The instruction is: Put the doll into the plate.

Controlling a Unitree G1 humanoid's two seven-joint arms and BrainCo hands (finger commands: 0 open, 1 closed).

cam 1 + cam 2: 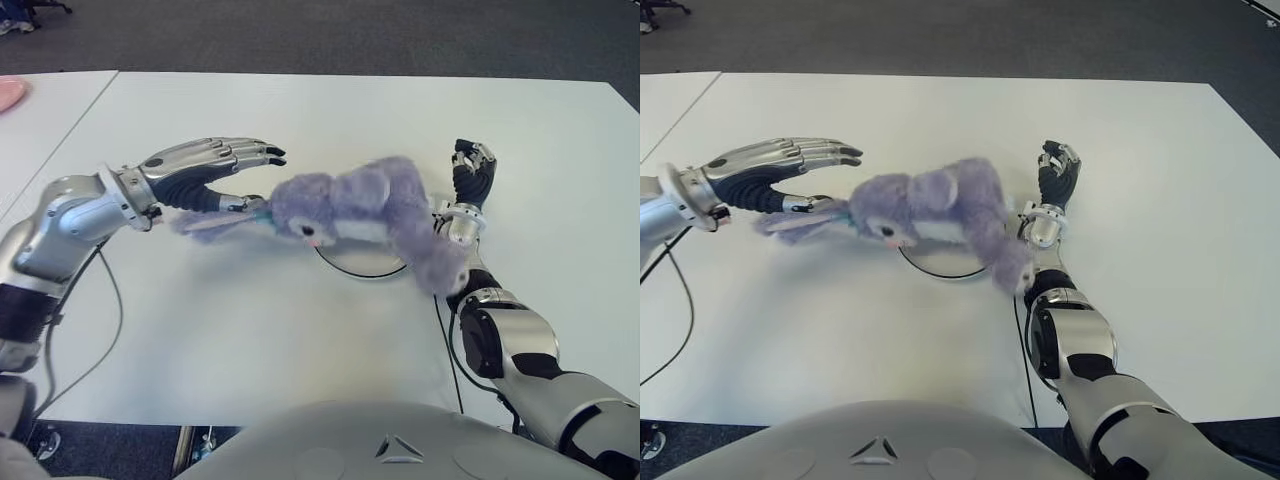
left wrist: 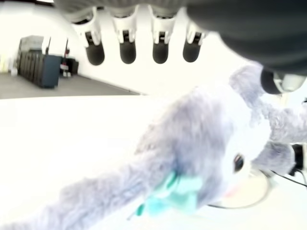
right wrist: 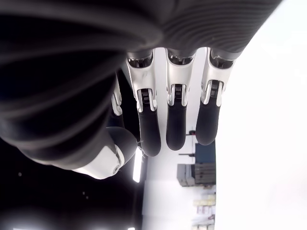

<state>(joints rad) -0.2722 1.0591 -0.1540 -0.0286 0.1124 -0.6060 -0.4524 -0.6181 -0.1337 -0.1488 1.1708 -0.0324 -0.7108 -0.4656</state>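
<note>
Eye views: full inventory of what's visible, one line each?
doll: 1, purple-grey plush with a teal bow, lying across the plate, ear stretched toward the left hand
plate: 1, white with dark rim, table centre, mostly hidden under the doll
table: 1, white, spans the view
pink object: 1, far left edge, cut off
cables: dark, along both arms
left hand: fingers extended above the doll's ear, holding nothing
right hand: fingers curled, empty, right of the doll
</note>
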